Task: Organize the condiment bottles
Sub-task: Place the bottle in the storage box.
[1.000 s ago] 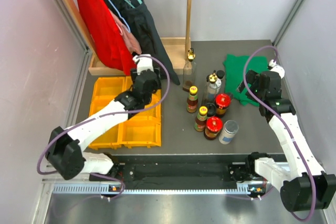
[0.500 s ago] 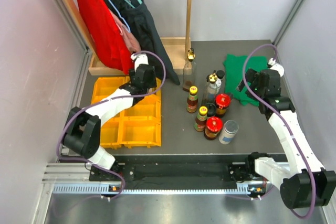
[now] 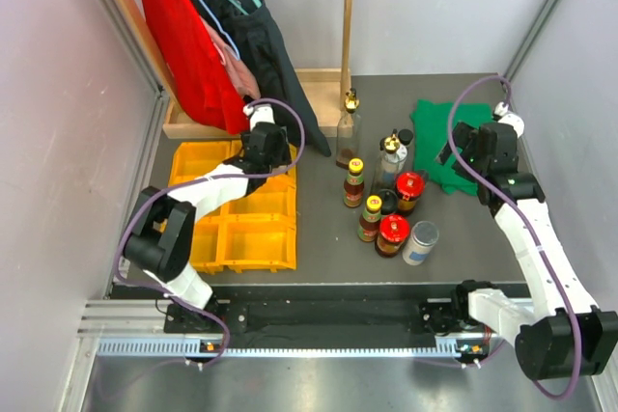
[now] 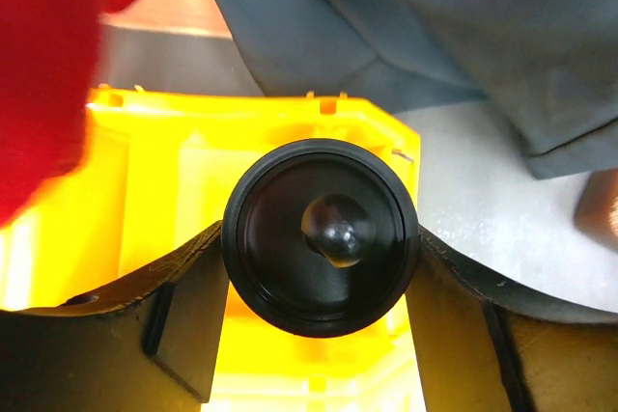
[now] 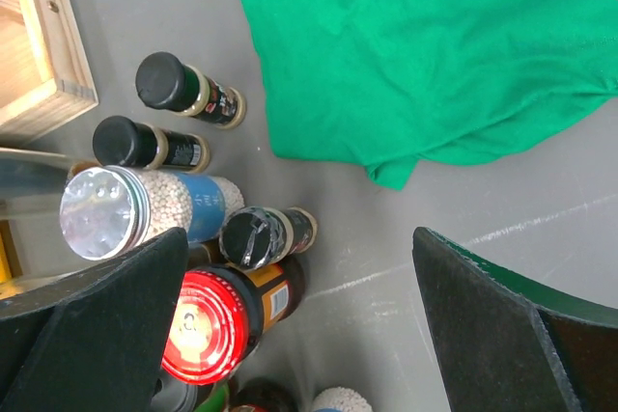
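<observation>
Soft, even overhead light fills your top view, leaving faint shadows on the desk [image 3: 323,231]. Your left wrist view blows out the yellow tray [image 4: 145,200], blurs the red cloth [image 4: 43,74], and glints off the black-capped jar [image 4: 319,238]; your right fingers [image 5: 77,335] look dark and soft-edged.

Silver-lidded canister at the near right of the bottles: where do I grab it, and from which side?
Take the silver-lidded canister across its round body just below the lid, probably from the right with the open right gripper. It stands at the group's outer corner: bare table on its right and near sides, while the red-lidded jar crowds its left.
</observation>
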Controlling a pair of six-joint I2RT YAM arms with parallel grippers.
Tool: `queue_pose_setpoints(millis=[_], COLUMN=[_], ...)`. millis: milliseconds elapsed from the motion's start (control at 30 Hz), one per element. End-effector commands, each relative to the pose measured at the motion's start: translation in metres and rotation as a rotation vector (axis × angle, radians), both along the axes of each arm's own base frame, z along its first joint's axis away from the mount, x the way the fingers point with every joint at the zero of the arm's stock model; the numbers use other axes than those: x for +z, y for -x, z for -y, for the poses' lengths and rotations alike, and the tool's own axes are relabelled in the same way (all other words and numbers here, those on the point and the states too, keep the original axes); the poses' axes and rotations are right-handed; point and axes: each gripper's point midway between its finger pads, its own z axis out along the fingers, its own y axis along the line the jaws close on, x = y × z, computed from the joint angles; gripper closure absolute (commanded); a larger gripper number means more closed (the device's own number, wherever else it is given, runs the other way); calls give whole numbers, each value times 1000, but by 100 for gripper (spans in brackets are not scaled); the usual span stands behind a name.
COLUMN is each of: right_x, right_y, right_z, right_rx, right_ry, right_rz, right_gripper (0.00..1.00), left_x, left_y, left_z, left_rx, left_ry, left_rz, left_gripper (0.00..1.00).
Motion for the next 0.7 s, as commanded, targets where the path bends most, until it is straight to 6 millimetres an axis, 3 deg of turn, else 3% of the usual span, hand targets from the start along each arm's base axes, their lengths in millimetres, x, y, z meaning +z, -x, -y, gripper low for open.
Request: queue_pose_setpoints(millis=[0, 67, 100, 233, 500, 600, 667], right_x=[25, 27, 27, 33, 47, 53, 54], right_y=[-4, -4, -4, -3, 4, 8, 12], right_z=[4, 0, -1, -5, -3, -4, -10], right_rx=[-2, 21, 29, 47, 43, 52, 84], right_ry=[11, 3, 1, -5, 1, -5, -20], right_rz=[56, 59, 58, 59, 40, 34, 31], right_gripper=[1, 1, 1, 1, 1, 1, 1], left_x=[18, 15, 15, 30, 84, 97, 96], left_y=[-14, -13, -12, -9, 10, 25, 36], left_z=[9, 7, 8, 7, 6, 2, 1], left_rx=[-2, 3, 2, -2, -58, -74, -96], left_ry=[61, 56, 55, 63, 95, 105, 104], left_rz=[85, 71, 70, 87, 152, 151, 123], left_gripper=[78, 55, 35, 1, 1, 1, 1])
